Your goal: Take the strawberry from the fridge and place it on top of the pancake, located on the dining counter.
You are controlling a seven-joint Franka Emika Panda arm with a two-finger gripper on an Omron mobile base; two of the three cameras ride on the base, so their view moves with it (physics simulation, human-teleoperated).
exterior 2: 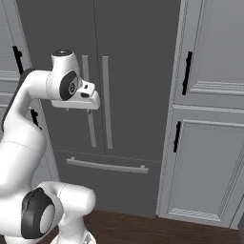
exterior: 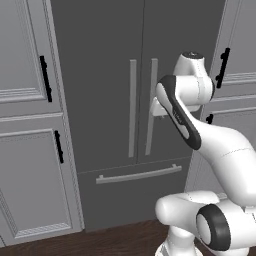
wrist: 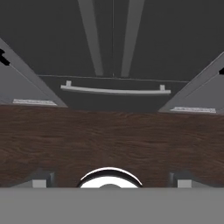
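Note:
The fridge (exterior: pixel 100 75) stands straight ahead, tall and dark grey, with both doors shut. Its two long silver bar handles (exterior: pixel 142 107) run side by side down the middle, and a drawer handle (exterior: pixel 139 175) crosses below them. In the right base view the fridge (exterior 2: pixel 138 71) fills the centre. My gripper (exterior 2: pixel 77 110) hangs in front of the doors at handle height, pointing down at the floor. In the hand view the gripper (wrist: pixel 111 181) is open, fingertips (wrist: pixel 39 181) far apart with nothing between them. The strawberry is hidden behind the shut doors. The pancake and dining counter are out of view.
Panelled grey cabinets (exterior: pixel 25 100) with black handles flank the fridge on the left, and more cabinets (exterior 2: pixel 209 119) on the right. A dark wooden floor (wrist: pixel 109 131) lies below the hand and runs up to the fridge drawer (wrist: pixel 114 90).

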